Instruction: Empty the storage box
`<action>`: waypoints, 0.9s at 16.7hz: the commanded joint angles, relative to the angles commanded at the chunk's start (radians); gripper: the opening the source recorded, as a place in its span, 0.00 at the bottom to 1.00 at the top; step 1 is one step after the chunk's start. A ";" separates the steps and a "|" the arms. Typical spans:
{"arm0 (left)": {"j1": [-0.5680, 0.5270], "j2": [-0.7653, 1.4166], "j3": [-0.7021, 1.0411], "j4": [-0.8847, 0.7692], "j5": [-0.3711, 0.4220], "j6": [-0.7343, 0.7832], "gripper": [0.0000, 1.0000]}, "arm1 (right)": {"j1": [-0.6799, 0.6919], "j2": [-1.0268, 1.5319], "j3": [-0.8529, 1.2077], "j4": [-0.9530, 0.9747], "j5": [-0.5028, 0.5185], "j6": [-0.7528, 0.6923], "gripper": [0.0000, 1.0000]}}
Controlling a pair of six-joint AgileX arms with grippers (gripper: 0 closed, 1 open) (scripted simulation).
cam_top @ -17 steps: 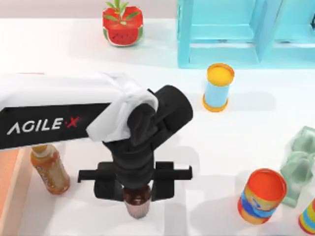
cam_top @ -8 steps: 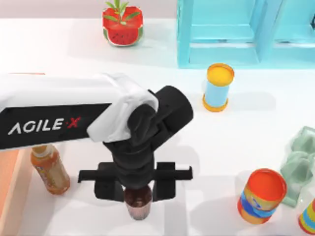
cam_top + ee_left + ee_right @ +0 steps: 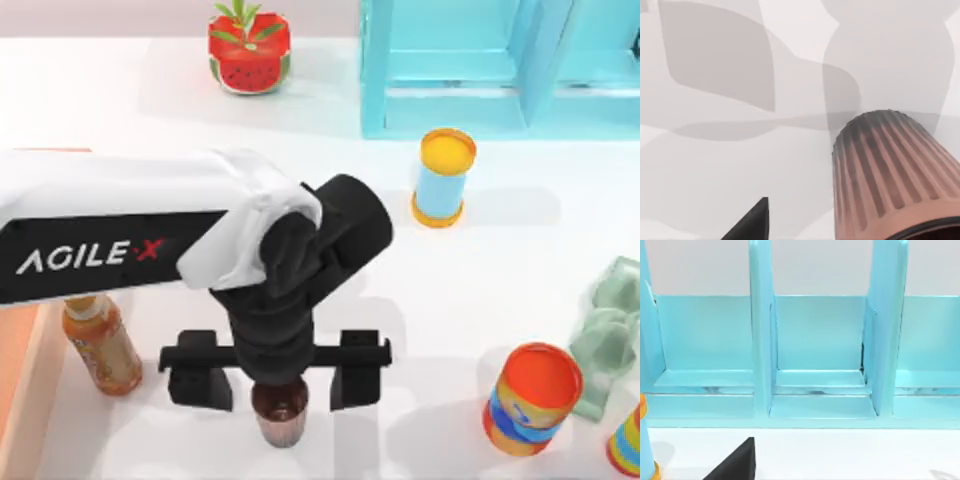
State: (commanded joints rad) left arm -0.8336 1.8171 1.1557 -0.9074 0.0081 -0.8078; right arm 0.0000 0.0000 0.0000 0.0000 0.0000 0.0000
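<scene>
Top view: your left gripper (image 3: 280,378) hangs spread wide over the upright brown cup (image 3: 279,408), fingers apart from it; the storage box (image 3: 18,360), barely a sliver, sits left of that cup, beyond an amber bottle (image 3: 100,343). Left wrist view: ribbed cup (image 3: 895,175) beside one dark fingertip (image 3: 752,222), seemingly not touching. Right wrist view: turquoise shelf (image 3: 815,350) ahead; right pincer's state unreadable.

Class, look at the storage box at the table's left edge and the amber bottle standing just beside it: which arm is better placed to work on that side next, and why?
Left, probably. The left gripper hangs open over a brown ribbed cup, close to the amber bottle and the storage box. The right wrist view faces the turquoise shelf, far across the table.
</scene>
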 joint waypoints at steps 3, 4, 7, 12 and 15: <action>0.000 0.000 0.000 0.000 0.000 0.000 1.00 | 0.000 0.000 0.000 0.000 0.000 0.000 1.00; 0.000 0.000 0.000 0.000 0.000 0.000 1.00 | 0.000 0.000 0.000 0.000 0.000 0.000 1.00; 0.001 -0.005 0.016 -0.015 -0.001 -0.001 1.00 | 0.000 0.000 0.000 0.000 0.000 0.000 1.00; -0.004 -0.042 0.169 -0.221 -0.001 -0.005 1.00 | 0.000 0.000 0.000 0.000 0.000 0.000 1.00; -0.003 -0.073 0.269 -0.352 0.000 -0.005 1.00 | 0.000 0.000 0.000 0.000 0.000 0.000 1.00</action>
State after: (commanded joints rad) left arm -0.8368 1.7443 1.4244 -1.2599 0.0086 -0.8130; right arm 0.0000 0.0000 0.0000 0.0000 0.0000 0.0000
